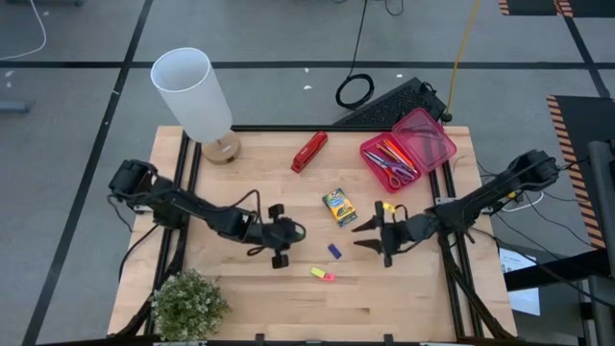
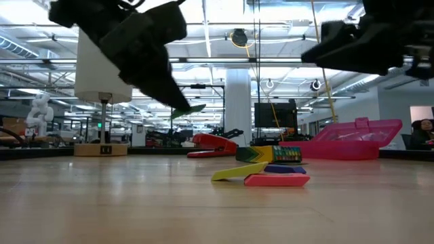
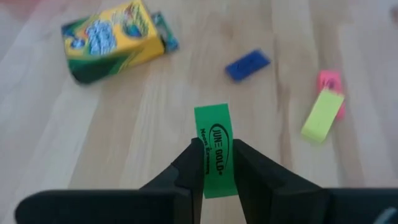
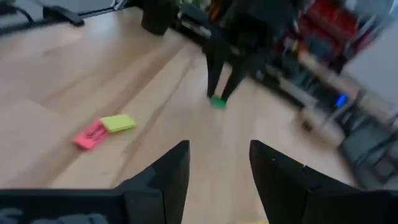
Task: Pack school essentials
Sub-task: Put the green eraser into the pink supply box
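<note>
While the left gripper [image 3: 216, 163] pinches a green eraser [image 3: 216, 148] above mid-table, yellow [image 1: 316, 272], pink [image 1: 328, 277] and blue erasers [image 1: 334, 251] lie at its 4 to 5 o'clock; the crayon box [image 1: 338, 207] sits at 1 o'clock; the right gripper [image 1: 370, 234] hovers, fingers apart.

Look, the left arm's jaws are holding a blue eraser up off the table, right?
Not quite: the eraser pinched in the left gripper is green, as the left wrist view shows. The blue eraser lies on the table beyond it. The rest is right: the low view shows it held above the table.
</note>
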Controlling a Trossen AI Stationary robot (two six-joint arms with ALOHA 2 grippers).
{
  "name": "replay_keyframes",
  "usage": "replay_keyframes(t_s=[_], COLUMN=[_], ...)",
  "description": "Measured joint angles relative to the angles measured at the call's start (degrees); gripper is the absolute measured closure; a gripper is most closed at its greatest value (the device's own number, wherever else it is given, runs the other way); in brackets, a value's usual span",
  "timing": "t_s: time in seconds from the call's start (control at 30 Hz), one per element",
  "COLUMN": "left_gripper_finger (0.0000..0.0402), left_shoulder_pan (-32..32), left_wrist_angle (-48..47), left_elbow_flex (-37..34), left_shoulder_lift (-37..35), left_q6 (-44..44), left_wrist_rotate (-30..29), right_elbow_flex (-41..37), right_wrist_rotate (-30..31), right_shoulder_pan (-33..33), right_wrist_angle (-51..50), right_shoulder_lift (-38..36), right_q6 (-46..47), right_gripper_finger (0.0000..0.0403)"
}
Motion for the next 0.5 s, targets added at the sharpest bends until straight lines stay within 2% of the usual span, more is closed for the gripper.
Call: replay_keyframes(t_s=[0.17, 0.3, 0.5], left_gripper_finger=[0.0325, 0.0325, 0.0325], left_shoulder_pan=[2.41, 4.11, 6.76], left_wrist_angle=[6.18, 10.60, 15.05], left_elbow_flex=[0.02, 0.04, 0.04], left_shoulder_lift=[-0.02, -0.04, -0.07], left_q6=[2.60, 4.59, 5.15], left_wrist_rotate=[5.82, 10.32, 14.54], right_elbow_flex=[0.00, 0.06, 3.66], right_wrist_rotate=[-2.82, -6.07, -12.54], right_shoulder_pan=[-2.03, -4.59, -8.70], right_wrist_angle=[11.49, 18.73, 20.46], right_shoulder_lift=[6.86, 11.88, 17.56], right_q6=[-15.24, -21.07, -28.49], right_gripper_finger=[0.0243, 0.0243, 0.0243])
